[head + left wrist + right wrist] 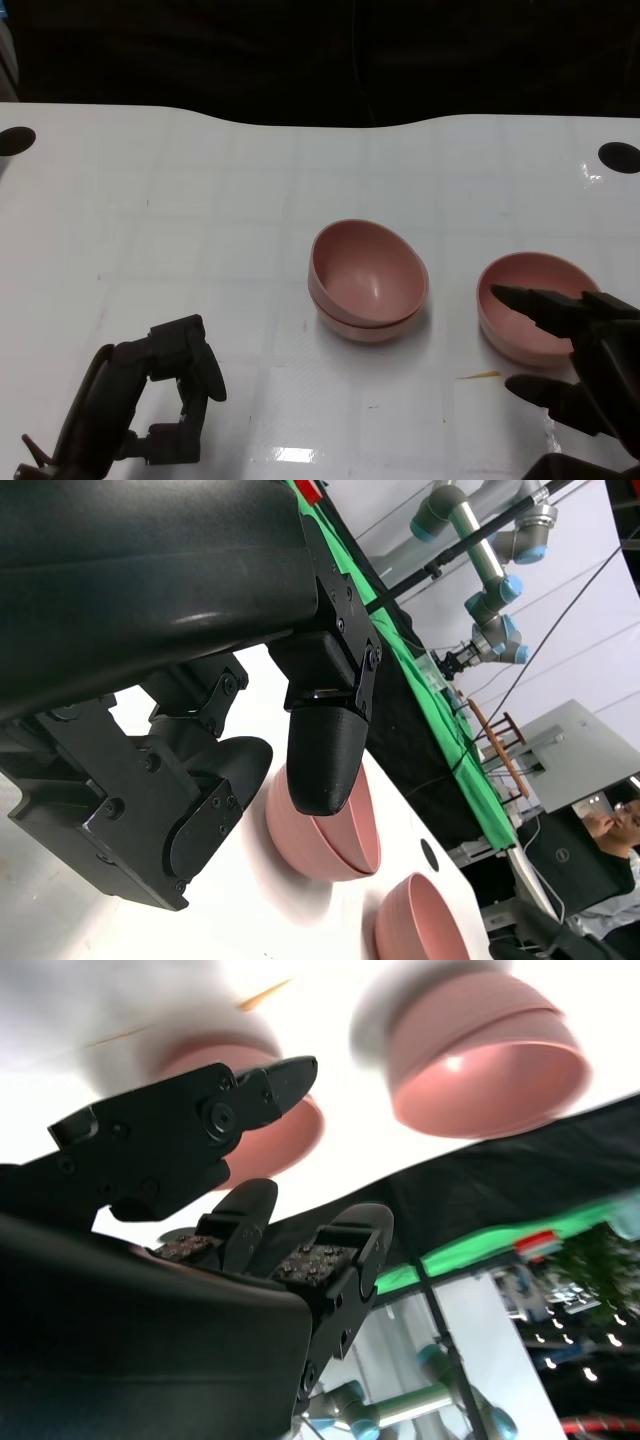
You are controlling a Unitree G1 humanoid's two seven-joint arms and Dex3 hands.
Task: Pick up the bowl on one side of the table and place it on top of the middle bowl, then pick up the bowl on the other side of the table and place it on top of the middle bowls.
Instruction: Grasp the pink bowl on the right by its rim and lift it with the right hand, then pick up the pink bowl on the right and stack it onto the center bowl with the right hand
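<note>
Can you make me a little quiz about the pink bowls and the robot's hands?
1. True or false: the middle stack already has two bowls.
2. Which hand reaches over the single bowl? A) left hand B) right hand C) neither
3. Fill in: the top bowl of the stack sits ____, not level.

Key: 1 true; 2 B; 3 tilted

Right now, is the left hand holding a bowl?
No. In the head view the left hand holds nothing, well apart from the stacked middle bowls.
</note>
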